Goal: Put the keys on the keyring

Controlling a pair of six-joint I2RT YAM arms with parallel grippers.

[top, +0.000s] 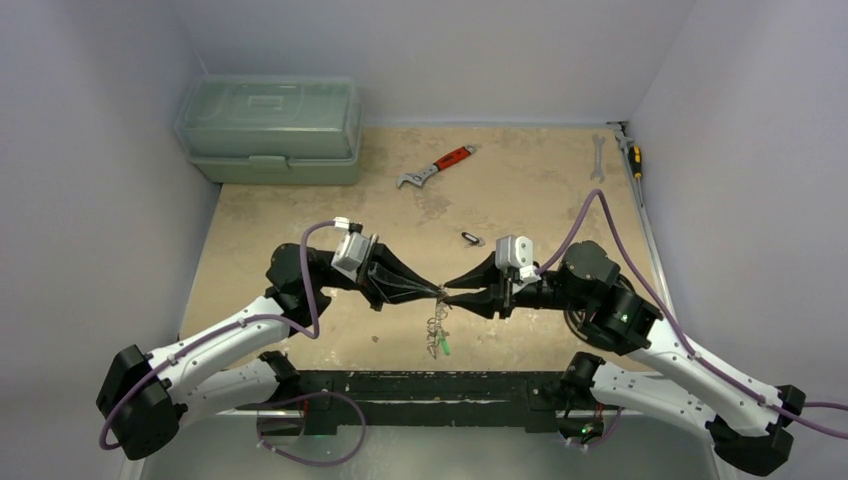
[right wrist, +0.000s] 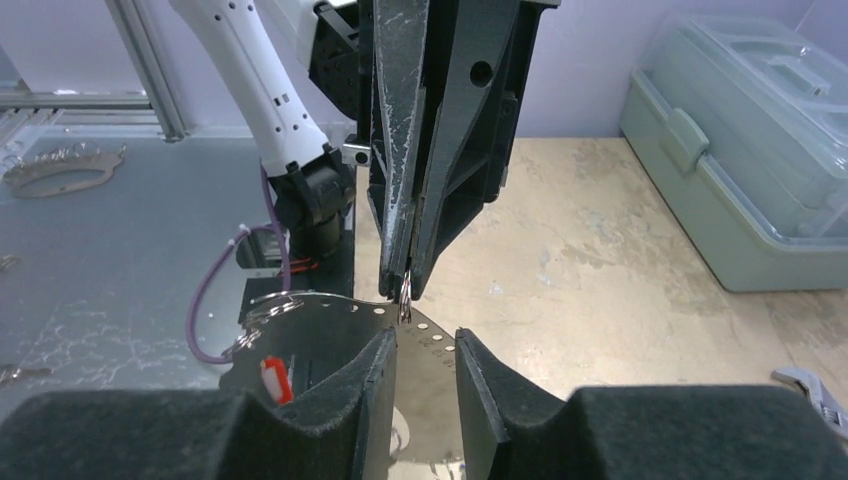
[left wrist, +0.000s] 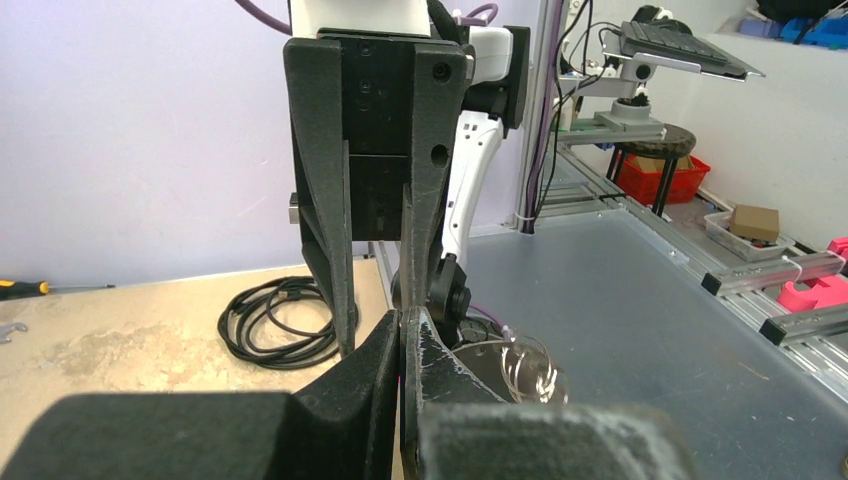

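Several keys hang from the keyring our left gripper pinches. Our right gripper faces it, parted and empty. One loose key lies beyond.

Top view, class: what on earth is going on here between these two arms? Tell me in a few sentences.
Two robot arms meet tip to tip above the middle of the table. The left gripper is shut on the thin wire of the keyring, and a bunch of keys dangles below it. The right gripper faces it with its fingers apart, holding nothing. A loose key lies on the table beyond them, not yet on the ring.
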